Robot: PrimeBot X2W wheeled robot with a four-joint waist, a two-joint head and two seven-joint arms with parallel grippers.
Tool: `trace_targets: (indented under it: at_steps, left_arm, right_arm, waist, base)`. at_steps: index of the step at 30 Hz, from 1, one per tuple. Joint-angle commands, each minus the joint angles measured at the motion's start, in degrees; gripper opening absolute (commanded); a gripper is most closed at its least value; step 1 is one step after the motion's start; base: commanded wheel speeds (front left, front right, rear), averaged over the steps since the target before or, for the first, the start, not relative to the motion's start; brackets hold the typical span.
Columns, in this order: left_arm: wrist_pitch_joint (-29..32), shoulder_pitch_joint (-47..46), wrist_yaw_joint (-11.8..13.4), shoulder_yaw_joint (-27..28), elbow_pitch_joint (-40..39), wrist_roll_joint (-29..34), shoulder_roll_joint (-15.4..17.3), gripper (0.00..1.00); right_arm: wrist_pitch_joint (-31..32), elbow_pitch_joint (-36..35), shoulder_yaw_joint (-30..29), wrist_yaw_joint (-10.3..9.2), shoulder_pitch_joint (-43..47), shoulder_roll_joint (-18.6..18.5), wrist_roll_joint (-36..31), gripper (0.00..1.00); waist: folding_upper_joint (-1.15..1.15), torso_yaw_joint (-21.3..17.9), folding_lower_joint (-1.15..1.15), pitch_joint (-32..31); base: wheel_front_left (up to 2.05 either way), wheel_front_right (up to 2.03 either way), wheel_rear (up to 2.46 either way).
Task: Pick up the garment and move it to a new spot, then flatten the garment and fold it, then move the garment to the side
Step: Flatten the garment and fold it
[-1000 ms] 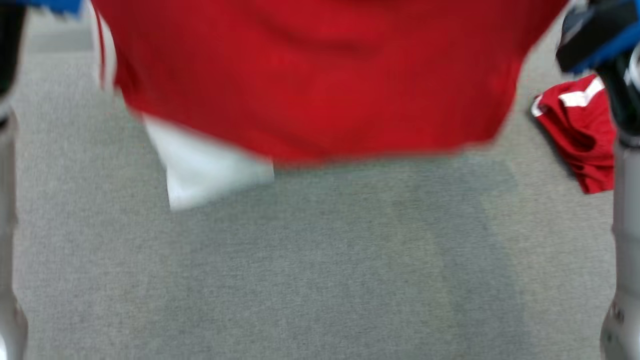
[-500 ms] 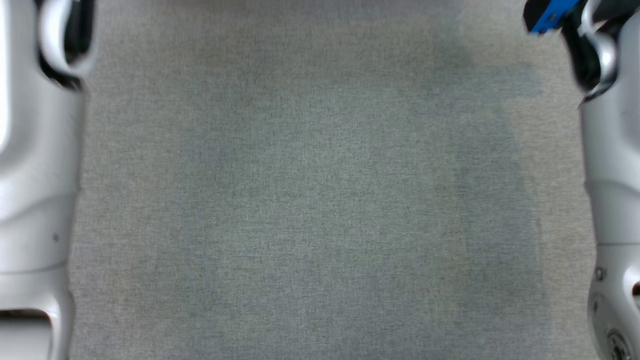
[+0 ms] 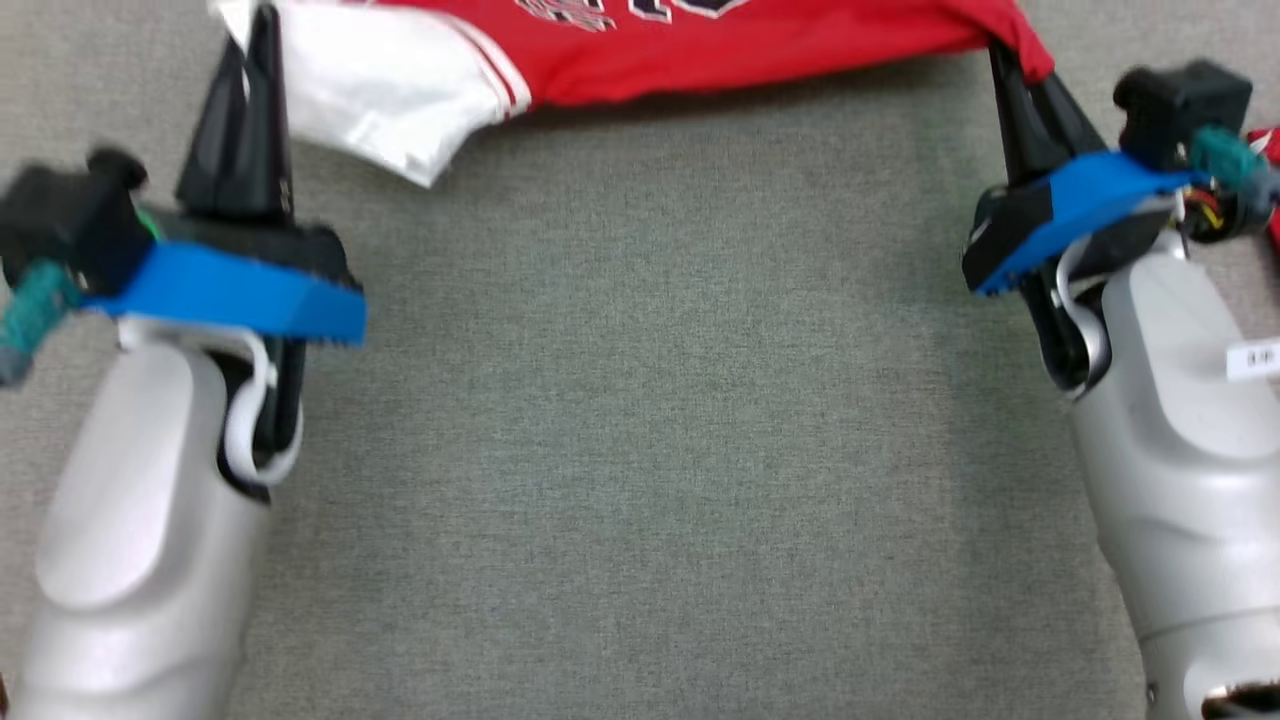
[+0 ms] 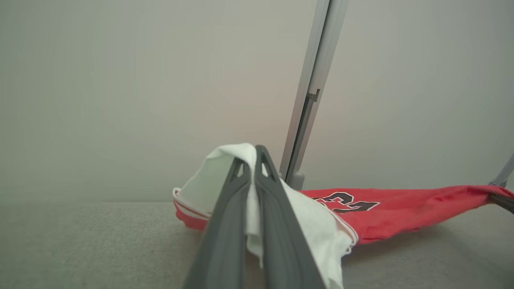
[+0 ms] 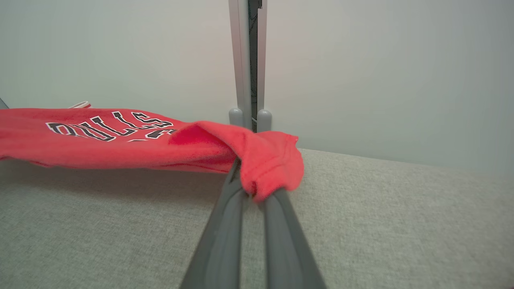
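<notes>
Now the left tool (image 3: 262,60) pinches the white sleeve (image 3: 400,90) of the jersey (image 3: 760,40), and the right tool (image 3: 1005,80) a red edge, both pressed tight on cloth. The jersey spans between them, long axis left to right, low over the far surface (image 3: 640,420). Both forearms (image 3: 150,520) reach forward, well apart — neither nearer — so laying it flat likely needs both.

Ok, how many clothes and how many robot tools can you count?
red Bulls jersey: 1
other red cloth, mostly cut off at the picture's edge: 1
tools, the left tool and the right tool, each shut on the jersey: 2
Total: 4
</notes>
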Motion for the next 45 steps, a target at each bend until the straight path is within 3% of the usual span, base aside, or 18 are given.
trace_targets:
  at_steps: [1,12,20,27,34,45]
  left_arm:
    - [-0.5,1.8,0.4,0.5,-1.5,-0.3,0.1,0.00]
    - [-1.2,23.6,3.3,1.0,-16.2,-0.4,-0.2,0.00]
    - [2.3,40.0,7.7,0.8,-28.1,-1.4,1.1,0.00]
    - [6.1,49.5,11.2,0.5,-35.9,-2.0,2.0,0.00]
    - [9.2,50.9,11.7,-1.4,-33.8,-2.7,1.9,0.00]
    - [10.0,42.2,8.3,-2.5,-25.3,-5.4,0.1,0.00]
  right_arm:
    - [-0.9,-1.1,0.1,0.00,2.0,-0.6,0.8,0.00]
    - [-0.7,-16.0,-2.0,0.00,23.3,-1.0,3.7,0.00]
    - [6.3,-32.8,-5.0,0.00,42.7,2.0,4.2,0.00]
    - [14.0,-44.7,-6.6,0.00,54.9,3.8,3.6,0.00]
    - [20.5,-44.9,-6.7,0.00,57.1,4.3,3.6,0.00]
    - [26.7,-39.6,-6.9,0.00,51.3,4.3,1.4,0.00]
  waist:
    - [0.00,-0.2,0.00,-1.0]
    - [0.00,0.2,0.00,-12.0]
    - [0.00,-0.4,0.00,-19.8]
    - [0.00,-0.5,0.00,-21.4]
    - [0.00,-0.4,0.00,-21.2]
    - [0.00,0.4,0.00,-18.8]
  base:
    - [0.00,0.00,0.00]
    - [0.00,0.00,0.00]
    - [0.00,0.00,0.00]
    - [0.00,0.00,0.00]
    - [0.00,0.00,0.00]
    - [0.00,0.00,0.00]
